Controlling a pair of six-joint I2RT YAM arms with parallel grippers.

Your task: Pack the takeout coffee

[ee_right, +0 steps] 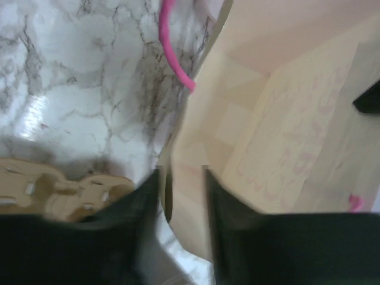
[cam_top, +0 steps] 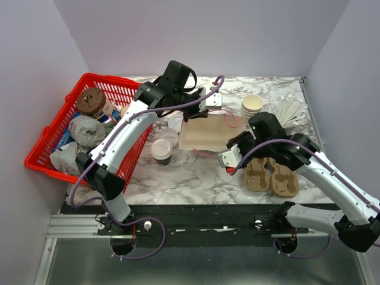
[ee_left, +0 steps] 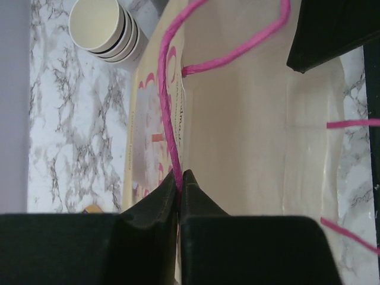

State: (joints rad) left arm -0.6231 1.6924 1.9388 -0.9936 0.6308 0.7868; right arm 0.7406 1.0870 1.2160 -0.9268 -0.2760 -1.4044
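The takeout coffee (cam_top: pixel 161 152), a small cream cup with a dark brown lower band and a whitish top, stands upright on the marble table left of an open beige paper bag (cam_top: pixel 205 134). My left gripper (cam_top: pixel 209 104) is at the bag's far edge. In the left wrist view it (ee_left: pixel 180 175) is shut on the bag's pink handle (ee_left: pixel 169 107). My right gripper (cam_top: pixel 227 153) is at the bag's near right corner. In the right wrist view its jaws (ee_right: pixel 181 172) stand open, with the bag's edge (ee_right: pixel 190 196) between them.
A red basket (cam_top: pixel 41 148) of wrapped food sits at the left, under my left arm. A stack of plain cream cups (cam_top: pixel 252 105) and white sticks (cam_top: pixel 292 111) stand at the back right. Brown pulp cup carriers (cam_top: pixel 270 176) lie front right. A round pale lid (cam_top: pixel 176 122) lies by the bag.
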